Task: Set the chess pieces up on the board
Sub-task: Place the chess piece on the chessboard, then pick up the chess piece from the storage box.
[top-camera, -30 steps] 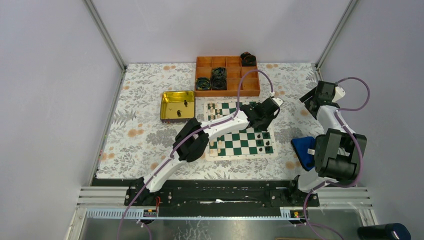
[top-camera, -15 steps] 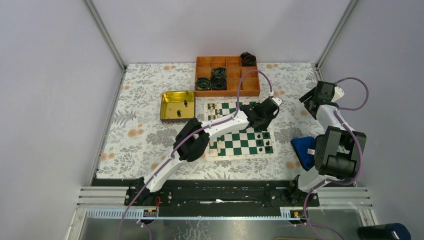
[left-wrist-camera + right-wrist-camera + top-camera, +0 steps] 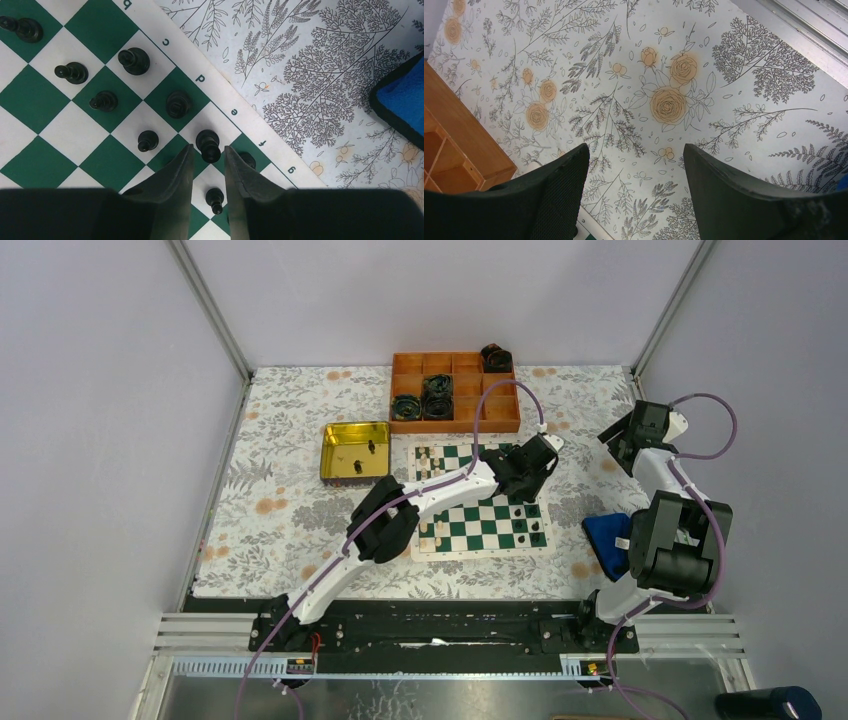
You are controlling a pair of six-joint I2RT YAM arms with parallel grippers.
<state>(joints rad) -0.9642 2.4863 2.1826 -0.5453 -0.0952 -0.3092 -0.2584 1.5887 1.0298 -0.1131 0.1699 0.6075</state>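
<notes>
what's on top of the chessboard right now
Black chess pieces stand at the board's right end, cream ones at its left end. The left arm crosses over the middle, so whatever stands under it is hidden.

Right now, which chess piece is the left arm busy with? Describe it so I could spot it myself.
Start at the flat green-and-white chessboard mat and follow its white border to the printed letter e. On the square beside that letter stands a small black chess piece. Unlike the other black pieces around it, it sits between the two dark fingers of the left end effector.
</notes>
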